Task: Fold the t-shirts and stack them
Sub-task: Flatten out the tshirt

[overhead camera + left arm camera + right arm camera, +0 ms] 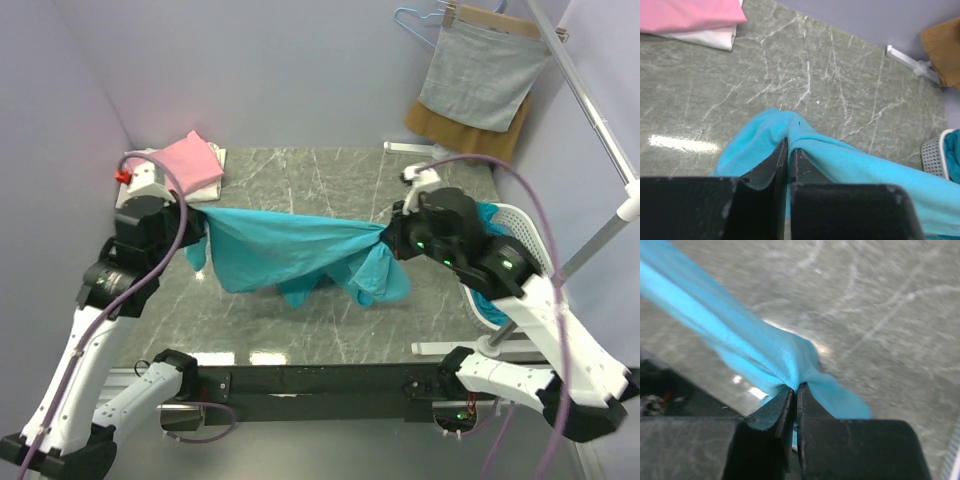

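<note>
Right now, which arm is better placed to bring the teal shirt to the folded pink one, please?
Probably left: the left gripper pinches the teal shirt close to the pink shirt, while the right gripper holds its other end across the table.

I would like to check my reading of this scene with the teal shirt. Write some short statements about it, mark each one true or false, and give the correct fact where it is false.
1. The left gripper and the right gripper are both shut on the teal shirt. True.
2. The teal shirt lies folded flat. False: it hangs stretched between the grippers, above the table.
3. The pink shirt rests on the white shirt. True.
4. The grey cloth lies on the table. False: it hangs from a hanger.
</note>
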